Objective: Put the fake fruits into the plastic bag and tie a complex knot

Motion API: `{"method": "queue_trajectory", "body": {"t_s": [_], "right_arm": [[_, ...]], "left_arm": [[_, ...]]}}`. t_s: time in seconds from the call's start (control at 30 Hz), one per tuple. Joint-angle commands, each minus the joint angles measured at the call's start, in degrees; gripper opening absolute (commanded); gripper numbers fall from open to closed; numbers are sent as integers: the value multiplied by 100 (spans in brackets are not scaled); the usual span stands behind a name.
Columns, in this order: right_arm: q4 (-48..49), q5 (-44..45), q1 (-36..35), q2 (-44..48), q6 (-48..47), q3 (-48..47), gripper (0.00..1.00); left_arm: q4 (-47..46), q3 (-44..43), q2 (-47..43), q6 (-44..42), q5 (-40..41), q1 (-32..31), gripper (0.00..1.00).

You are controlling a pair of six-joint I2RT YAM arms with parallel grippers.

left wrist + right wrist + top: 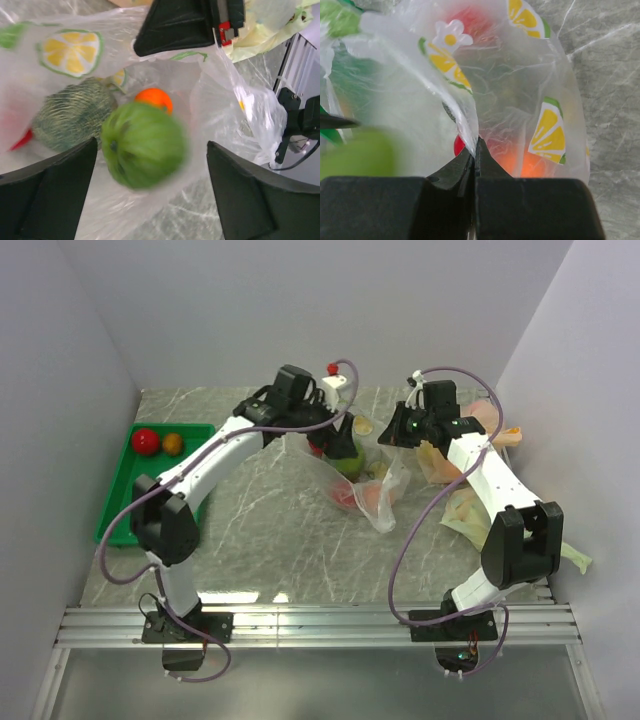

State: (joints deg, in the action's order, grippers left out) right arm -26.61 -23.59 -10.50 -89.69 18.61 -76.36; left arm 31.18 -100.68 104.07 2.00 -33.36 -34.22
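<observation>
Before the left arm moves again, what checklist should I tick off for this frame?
1. Grip: right pincer shut on the plastic bag edge: ok.
2. Release: left pincer open, with gaps either side of the green fruit: ok.
3. Landing: green fruit settled inside the bag: cannot tell, it is blurred.
4. Count: all fruits bagged: not ok; the red fruit and orange fruit lie on the green tray.

Left wrist view: light green fruit (142, 145) motion-blurred, outline soft. Orange fruit (156, 98) behind it, lower part hidden. Red piece (20, 141) beside netted green fruit (72, 117) mostly covered, shape untellable. Left tool (151, 147) fingers cut by bottom edge. Right wrist view: green smear (360, 155) at left out of focus, identity unclear; red patch (470, 22), orange patch (520, 162) behind plastic bag (520, 65) film, forms unreadable.
</observation>
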Motion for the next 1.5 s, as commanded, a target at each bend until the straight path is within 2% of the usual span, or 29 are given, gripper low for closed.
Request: {"method": "queue_trajectory", "body": {"t_s": [0.0, 0.17, 0.27, 0.3, 0.37, 0.4, 0.47, 0.5, 0.57, 0.6, 0.67, 0.77, 0.93, 1.17, 1.47], "right_arm": [[174, 13, 39, 277, 37, 77, 0], [139, -14, 39, 294, -7, 86, 0], [104, -40, 31, 285, -33, 86, 0], [103, -40, 39, 294, -42, 95, 0], [121, -49, 39, 312, -77, 156, 0], [130, -31, 31, 312, -103, 174, 0], [103, -22, 39, 312, -165, 217, 0], [95, -14, 48, 312, -182, 261, 0], [68, 21, 39, 364, -253, 349, 0], [68, 39, 39, 373, -270, 393, 0], [86, 22, 48, 400, -288, 463, 0], [33, 39, 39, 391, -340, 464, 0], [94, 30, 48, 479, -332, 534, 0], [51, 30, 40, 505, -376, 569, 0], [33, 39, 39, 417, -393, 552, 0]], "left_arm": [[-165, -662, -27, 160, 252, -182, 99], [309, -743, -492, -121, 384, 28, 99], [301, -111, -1352, 54, 24, 809, 99], [371, 282, -1842, 11, -55, 1368, 99], [886, 601, -2284, -138, -144, 1977, 99], [1177, 829, -2643, -600, -153, 2676, 99], [1783, 945, -2891, -1024, -580, 3436, 99], [2535, 1041, -3023, -1574, -697, 4344, 99], [3180, 1226, -3103, -2139, -864, 5140, 99], [3715, 1462, -3121, -2812, -891, 5832, 99], [4105, 1744, -3095, -3553, -621, 6520, 99], [4660, 2306, -2840, -4232, -329, 6892, 98], [4081, 3291, -2647, -4480, 339, 7192, 99], [3063, 3538, -1927, -4086, 427, 7122, 99], [2236, 3784, -1443, -3453, 752, 6464, 99]]}}
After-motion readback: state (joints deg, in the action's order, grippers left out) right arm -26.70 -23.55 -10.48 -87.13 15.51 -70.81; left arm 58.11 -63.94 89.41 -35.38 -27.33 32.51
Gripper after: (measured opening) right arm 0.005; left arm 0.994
